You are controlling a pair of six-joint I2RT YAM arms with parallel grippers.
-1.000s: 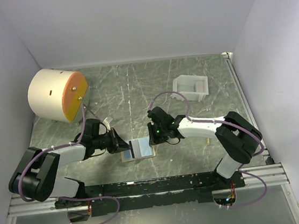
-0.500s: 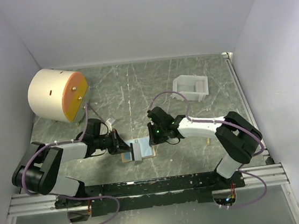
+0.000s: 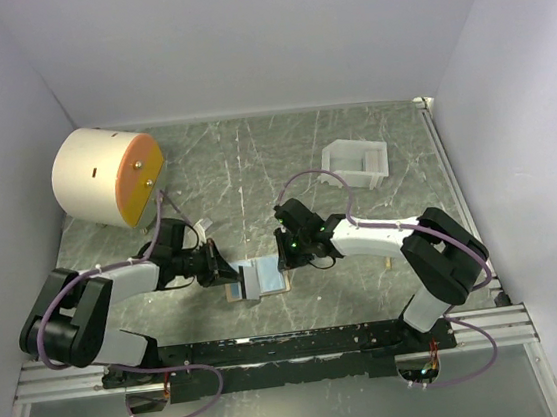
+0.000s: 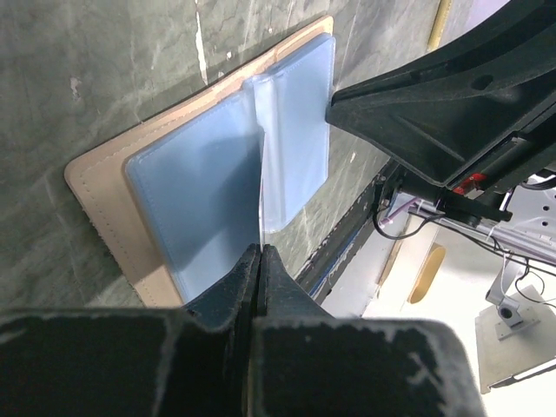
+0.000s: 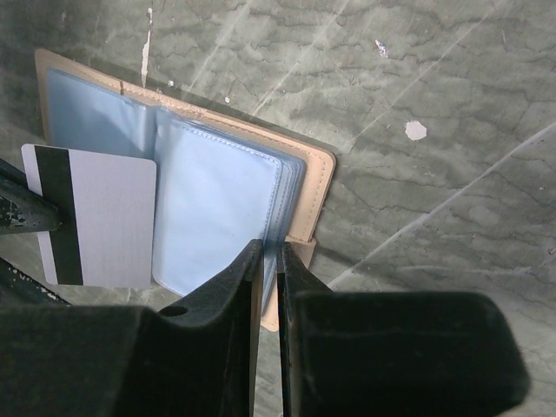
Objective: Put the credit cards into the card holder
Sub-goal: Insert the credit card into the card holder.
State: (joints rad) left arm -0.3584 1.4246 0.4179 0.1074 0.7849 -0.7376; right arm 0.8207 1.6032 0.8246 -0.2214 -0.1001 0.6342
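Observation:
The tan card holder [image 3: 236,292] lies open on the green marbled table, its pale blue pockets facing up [image 5: 217,200]. My left gripper [image 3: 227,273] is shut on a grey credit card [image 5: 109,221] with a black stripe. It holds the card on edge over the left-hand pockets [image 4: 191,200], so the left wrist view shows it only as a thin line [image 4: 261,191]. My right gripper [image 5: 271,248] is shut on the outer edge of the right-hand pocket leaves, beside the tan cover [image 5: 317,178]. In the top view it stands at the holder's right side [image 3: 285,261].
A big cream cylinder with an orange face [image 3: 104,176] lies at the back left. A white box-like tray [image 3: 356,162] stands at the back right. A black rail [image 3: 304,344] runs along the near edge, and pale walls close in three sides.
My left gripper has drawn slightly left with the card, which now stands more on edge over the left pockets. The right gripper has stayed on the pocket leaves.

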